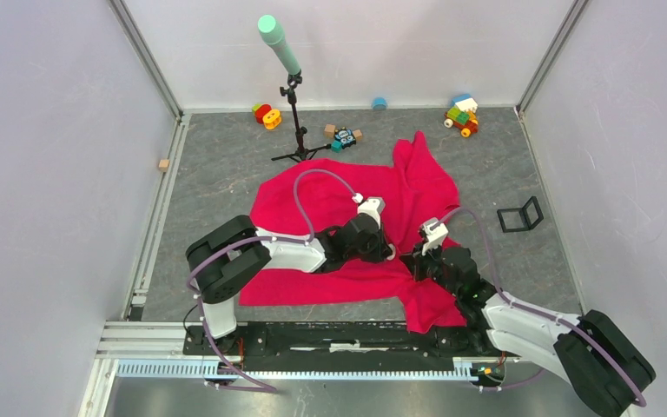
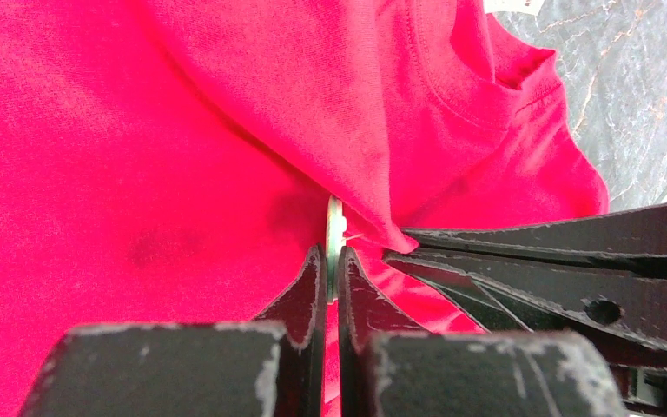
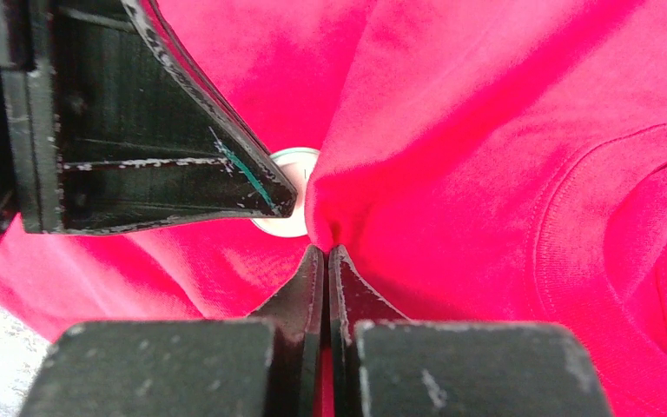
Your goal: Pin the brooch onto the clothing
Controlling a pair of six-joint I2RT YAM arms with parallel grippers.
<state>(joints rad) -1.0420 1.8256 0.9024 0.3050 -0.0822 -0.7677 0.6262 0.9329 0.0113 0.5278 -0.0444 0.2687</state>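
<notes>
The red-pink T-shirt lies spread on the grey table. My left gripper is shut on the brooch, held edge-on, its rim touching a raised fold of the shirt. My right gripper is shut on that fold of the shirt and pinches it up. The brooch's pale back shows just left of the pinched fold, partly behind the left gripper's finger. In the top view the two grippers, left and right, meet over the shirt's lower middle.
A black tripod with a green-tipped pole stands behind the shirt. Toy blocks lie along the back wall. A small black frame stands to the right of the shirt. White walls enclose the table.
</notes>
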